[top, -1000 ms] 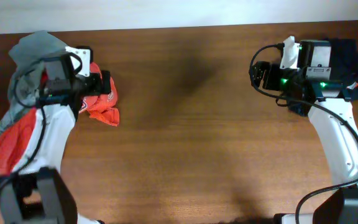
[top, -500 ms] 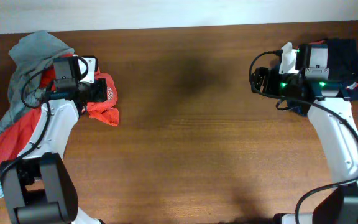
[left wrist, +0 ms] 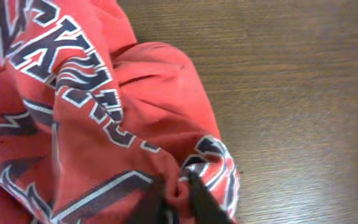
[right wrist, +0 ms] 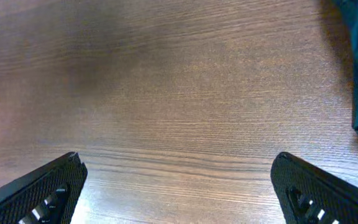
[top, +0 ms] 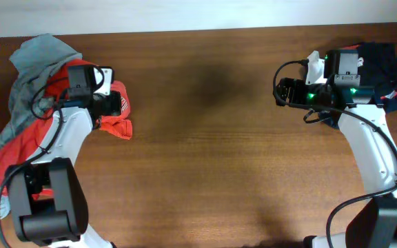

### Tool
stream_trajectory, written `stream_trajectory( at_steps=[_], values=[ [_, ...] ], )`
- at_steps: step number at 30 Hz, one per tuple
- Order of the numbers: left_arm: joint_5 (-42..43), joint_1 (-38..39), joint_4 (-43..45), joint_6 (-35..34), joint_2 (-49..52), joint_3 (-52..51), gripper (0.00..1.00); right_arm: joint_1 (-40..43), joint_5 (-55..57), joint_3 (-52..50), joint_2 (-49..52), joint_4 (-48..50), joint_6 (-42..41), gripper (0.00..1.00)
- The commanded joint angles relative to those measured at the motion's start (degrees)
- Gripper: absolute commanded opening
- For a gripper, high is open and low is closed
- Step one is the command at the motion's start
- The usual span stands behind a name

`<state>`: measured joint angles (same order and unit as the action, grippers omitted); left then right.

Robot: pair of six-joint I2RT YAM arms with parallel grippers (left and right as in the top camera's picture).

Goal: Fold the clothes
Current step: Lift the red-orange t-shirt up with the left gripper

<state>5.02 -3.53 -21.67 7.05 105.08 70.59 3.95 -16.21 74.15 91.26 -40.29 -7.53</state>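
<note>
Red shirt [left wrist: 104,124] lying bunched just right of grey shirt [top: 43,52], overlapping it | left jaws pinching a small fold of it | right jaws standing wide, holding nothing | risk: shallow pinch slipping under pull; grey shirt dragging along.

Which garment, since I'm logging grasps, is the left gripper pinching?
The orange-red T-shirt with white-and-navy lettering; the left gripper pinches its fold. The grey shirt and navy garment lie ungripped.
</note>
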Motion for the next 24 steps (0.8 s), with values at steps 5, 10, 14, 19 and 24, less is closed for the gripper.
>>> stream_trajectory(
  at_steps=[5,10,14,19,24],
  values=[
    [-0.28,1.14,-0.13,-0.48,-1.01,3.65,0.01,-0.61,-1.2,0.74,0.42,0.02,0.13,0.98],
    [2.78,1.16,-0.31,-2.99,-4.7,12.66,0.01,-0.61,-3.06,0.74,0.39,0.5,0.15,0.99],
    [3.34,1.4,-1.16,-3.85,-7.1,22.27,0.01,-0.61,-4.87,0.74,0.39,1.03,0.13,0.99],
    [3.37,3.13,-3.45,-3.82,-8.92,31.78,0.01,-0.61,-8.35,0.76,0.39,2.19,0.17,0.99],
    [3.32,5.7,-4.76,-3.82,-10.58,36.41,0.01,-0.61,-14.4,0.76,0.39,4.13,0.22,0.98]
  ],
)
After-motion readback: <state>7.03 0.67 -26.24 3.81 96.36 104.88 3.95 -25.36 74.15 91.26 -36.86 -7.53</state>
